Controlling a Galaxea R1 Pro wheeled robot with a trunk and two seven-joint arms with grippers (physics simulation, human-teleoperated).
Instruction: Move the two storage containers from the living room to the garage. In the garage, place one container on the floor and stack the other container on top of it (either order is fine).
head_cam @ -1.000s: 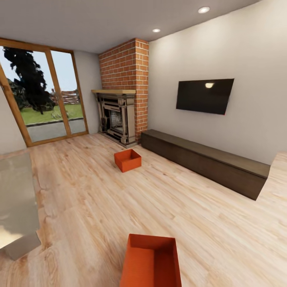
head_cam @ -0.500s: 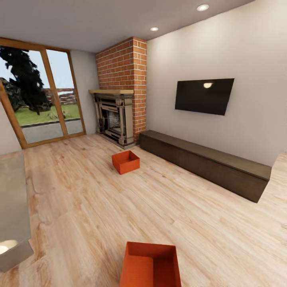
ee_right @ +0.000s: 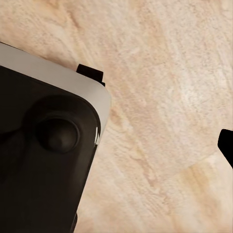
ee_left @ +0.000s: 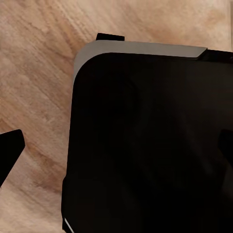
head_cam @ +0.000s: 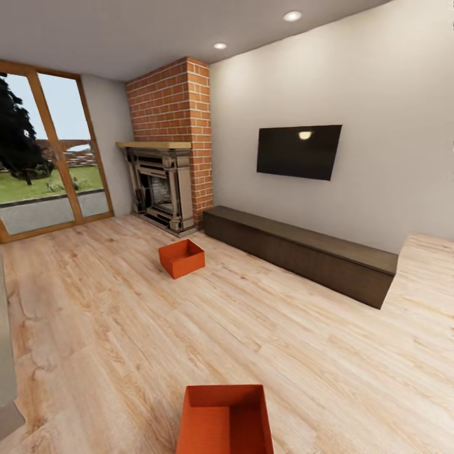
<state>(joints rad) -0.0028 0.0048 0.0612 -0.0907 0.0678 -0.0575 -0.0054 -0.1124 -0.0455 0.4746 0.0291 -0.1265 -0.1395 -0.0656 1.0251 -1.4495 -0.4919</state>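
One orange-red container (head_cam: 181, 257) sits on the wood plank floor (head_cam: 302, 340) just before the brick fireplace (head_cam: 165, 170); the other (head_cam: 225, 419) (nearest the camera) lies well apart from it. Either claw's opening: wide.

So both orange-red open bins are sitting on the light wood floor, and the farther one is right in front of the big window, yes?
Not quite. In the head view the farther orange-red open bin sits before the brick fireplace, not the window. Both bins, including the nearer one, do rest on the light wood floor.
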